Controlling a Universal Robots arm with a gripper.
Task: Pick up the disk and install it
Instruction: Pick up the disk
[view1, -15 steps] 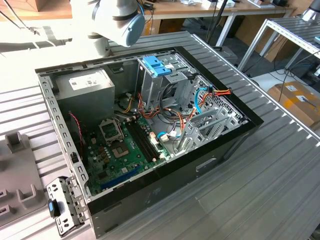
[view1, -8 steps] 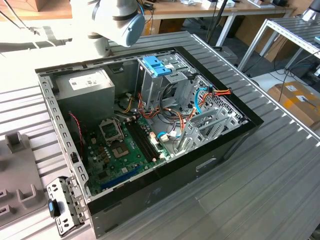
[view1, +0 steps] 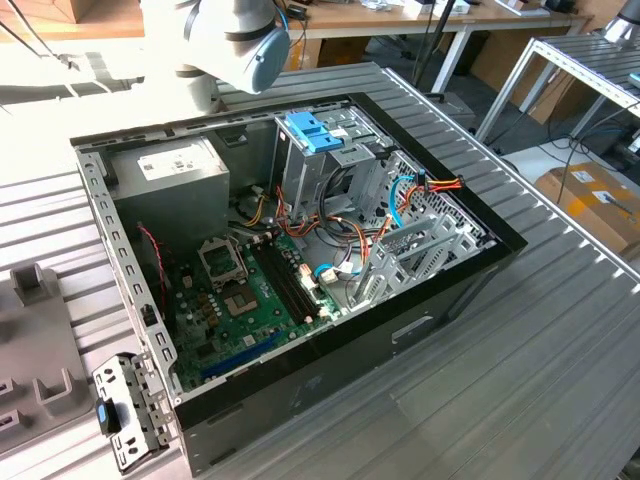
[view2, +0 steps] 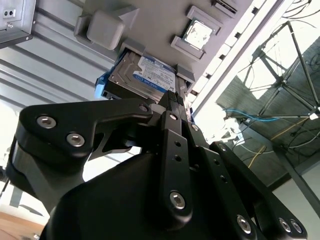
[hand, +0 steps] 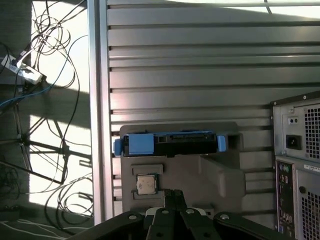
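One disk in its grey holder, gripper empty.
Jaws pressed together on nothing; the disk lies ahead of the gripper, apart from it, blue rails on its edges.

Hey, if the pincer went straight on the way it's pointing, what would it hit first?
Probably the grey holder between the disk and the processor chip, though depth is unclear.

An open computer case lies on a ribbed metal table, showing its green motherboard and grey power-supply box, with the robot arm behind
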